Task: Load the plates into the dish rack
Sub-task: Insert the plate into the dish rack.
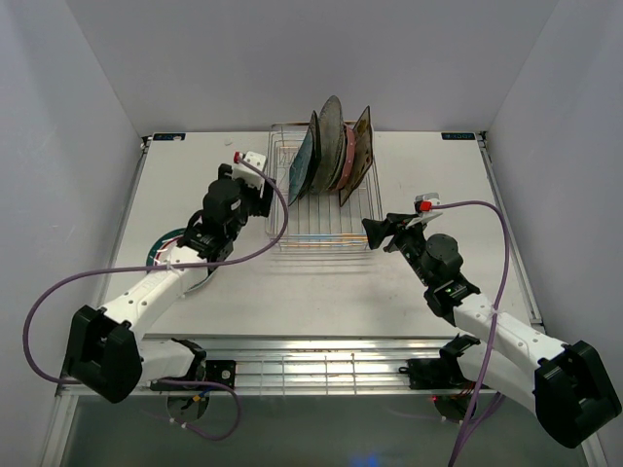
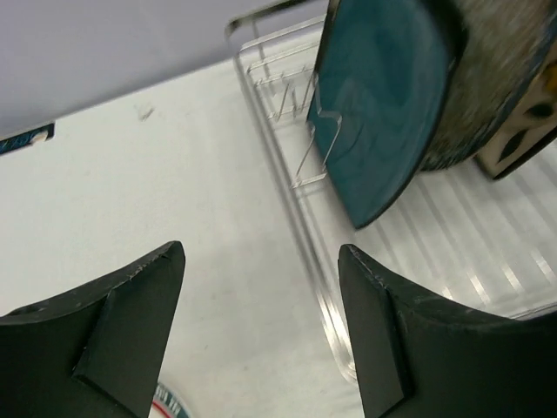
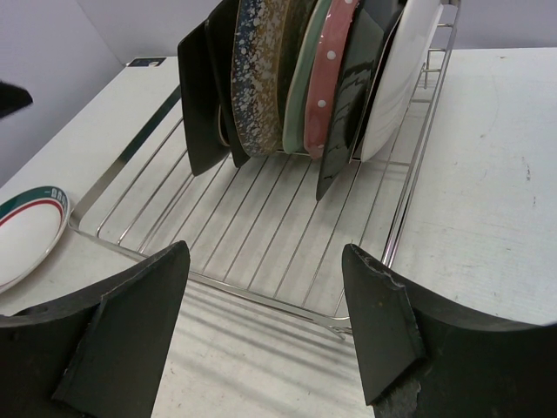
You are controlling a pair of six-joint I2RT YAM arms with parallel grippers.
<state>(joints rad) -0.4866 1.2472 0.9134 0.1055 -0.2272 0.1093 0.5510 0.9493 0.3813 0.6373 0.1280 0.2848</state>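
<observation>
A white round plate with a teal-and-red rim [image 1: 167, 255] lies flat on the desk, behind and below the left jaws. They stand spread and empty beside the silver wire dish rack [image 1: 321, 235]. The right jaws, also spread, are farther away, across the rack.

White tabletop [image 1: 321, 302], plain pale walls [image 1: 292, 58] on three sides, aluminium rails [image 1: 321, 368] along near edge

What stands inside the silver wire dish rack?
Upright plates: teal round plate, grey speckled plate, mint green plate, pink dotted plate. They overlap, so most faces are hidden.
</observation>
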